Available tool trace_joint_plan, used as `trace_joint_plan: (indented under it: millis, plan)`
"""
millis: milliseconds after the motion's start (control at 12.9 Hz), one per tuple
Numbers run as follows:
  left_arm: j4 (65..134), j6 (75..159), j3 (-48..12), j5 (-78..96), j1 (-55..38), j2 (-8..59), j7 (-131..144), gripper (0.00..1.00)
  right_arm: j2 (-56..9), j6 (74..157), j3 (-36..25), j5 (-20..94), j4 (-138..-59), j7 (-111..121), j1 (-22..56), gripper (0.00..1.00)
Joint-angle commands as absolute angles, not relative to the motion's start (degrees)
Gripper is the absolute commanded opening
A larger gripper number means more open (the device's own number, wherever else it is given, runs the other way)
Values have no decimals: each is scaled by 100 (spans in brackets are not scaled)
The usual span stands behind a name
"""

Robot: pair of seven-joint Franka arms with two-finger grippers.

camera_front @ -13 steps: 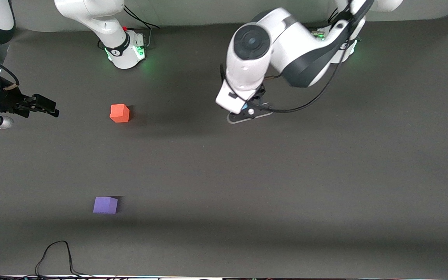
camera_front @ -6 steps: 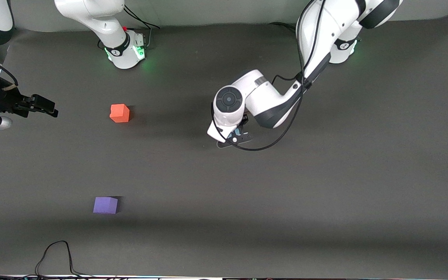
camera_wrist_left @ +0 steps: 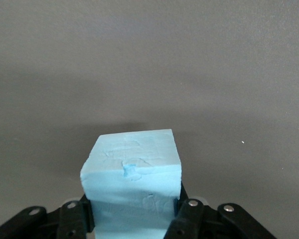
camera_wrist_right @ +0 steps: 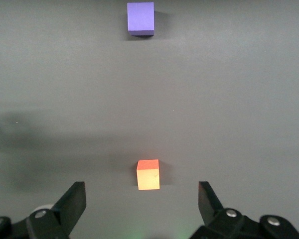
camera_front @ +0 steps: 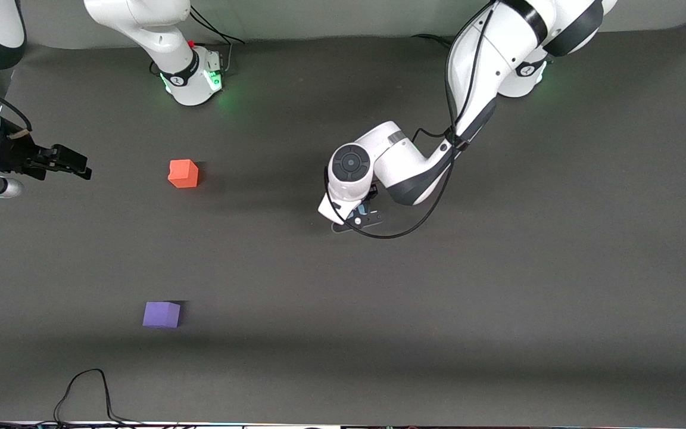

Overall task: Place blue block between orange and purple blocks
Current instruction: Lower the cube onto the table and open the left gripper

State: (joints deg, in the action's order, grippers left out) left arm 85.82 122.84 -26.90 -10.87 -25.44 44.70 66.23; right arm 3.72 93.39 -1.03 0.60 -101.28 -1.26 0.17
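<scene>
Left gripper (camera_wrist_left: 132,211) is clenching the blue block (camera_wrist_left: 132,174), holding it over bare mat (camera_front: 498,286), well apart from the orange block (camera_front: 183,173), toward the left arm's end. Purple block (camera_front: 161,314) is sitting nearer the front camera than the orange block. Right gripper (camera_wrist_right: 142,201) is waiting with fingers spread, near the orange block at the right arm's end.

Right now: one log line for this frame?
left hand: shut on blue block, over mid-table | right hand: open, waiting | orange block, purple block: apart
</scene>
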Motion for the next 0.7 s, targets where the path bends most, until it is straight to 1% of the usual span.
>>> trace_joint_plan:
  millis: [0, 78, 155, 233, 311, 544, 622]
  plan:
    - [8736, 12646, -2445, -1222, -2741, 4526, 6776, 26, 422, 9396, -35, 70, -10204, -220, -18, 100]
    - [8736, 12734, -2295, -1222, -2864, 4579, 6785, 28, 431, 9396, -35, 70, -10213, -220, -9, 100]
    - [8736, 12788, -2233, -1213, -2917, 4614, 6776, 36, 422, 9404, -35, 79, -10222, -228, -17, 100]
    - [8736, 12840, -2224, -1213, -2927, 4614, 6785, 52, 413, 9413, -35, 79, -10222, -229, -9, 100]
    - [8736, 12815, -2232, -1204, -2918, 4597, 6785, 100, 387, 9430, -35, 97, -10222, -237, -9, 100]
    - [8684, 12683, -2232, -1213, -2839, 4413, 6768, 100, 343, 9483, -9, 255, -10204, -368, 9, 100]
    - [8666, 12491, -2232, -1204, -2778, 4264, 6750, 100, 334, 9492, 26, 255, -10204, -369, 17, 100]
